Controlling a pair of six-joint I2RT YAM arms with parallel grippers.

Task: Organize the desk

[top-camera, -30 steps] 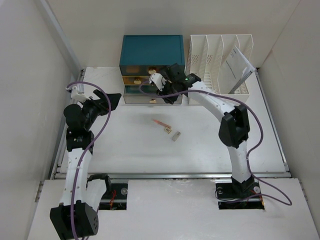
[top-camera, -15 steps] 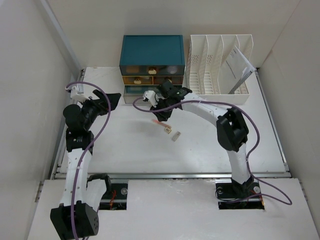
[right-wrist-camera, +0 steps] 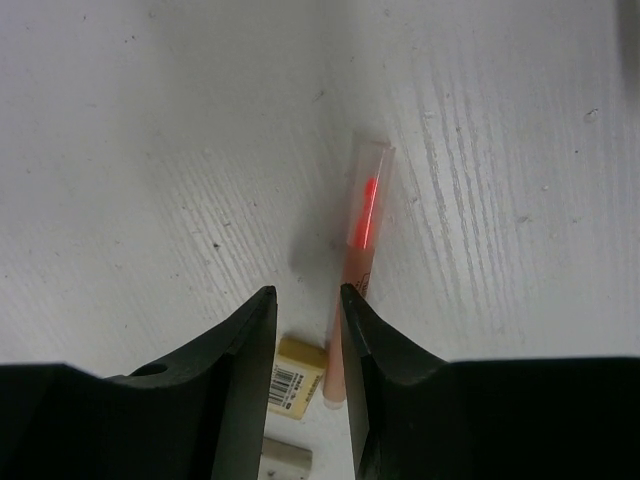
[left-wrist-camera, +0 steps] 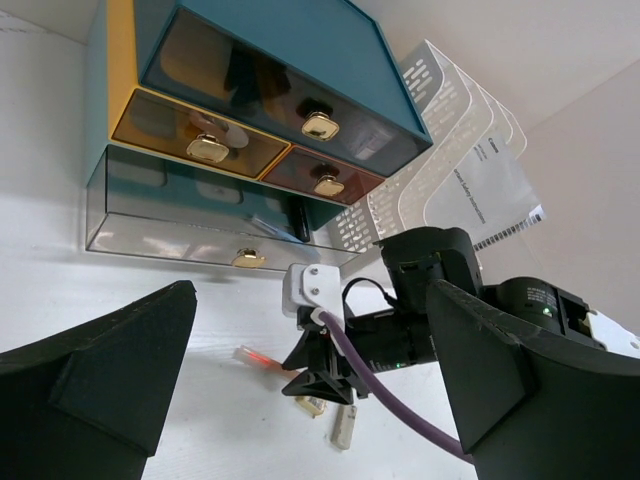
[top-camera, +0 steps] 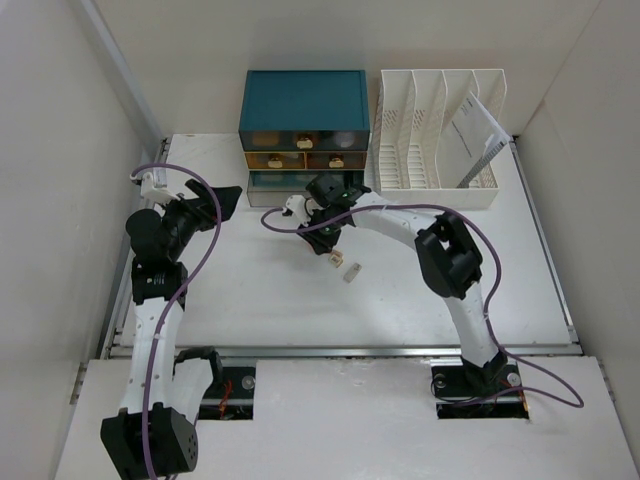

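Note:
The desk point(top-camera: 250, 300) is a white tabletop. A pink pen with a red core point(right-wrist-camera: 358, 250) lies on it, also seen in the left wrist view point(left-wrist-camera: 255, 358). My right gripper point(top-camera: 321, 230) points down just above the pen. Its jaws point(right-wrist-camera: 305, 295) are open by a narrow gap with nothing between them, and the pen lies along and partly under the right finger point(right-wrist-camera: 380, 370). A yellow barcoded eraser point(right-wrist-camera: 296, 380) and a pale eraser point(right-wrist-camera: 285, 460) lie beside the pen. My left gripper point(top-camera: 215, 200) is wide open and empty, held above the desk's left side.
A teal drawer box point(top-camera: 304, 105) with gold knobs stands at the back. Its clear bottom drawer point(left-wrist-camera: 200, 215) sticks out a little. A white slotted file rack point(top-camera: 430, 130) holding a printed sheet point(top-camera: 470, 135) stands to its right. A metal rail point(top-camera: 340, 351) runs along the near edge.
My right gripper has moved from the front of the drawer box towards the near left and down, to just over the pen. The left arm has not moved.

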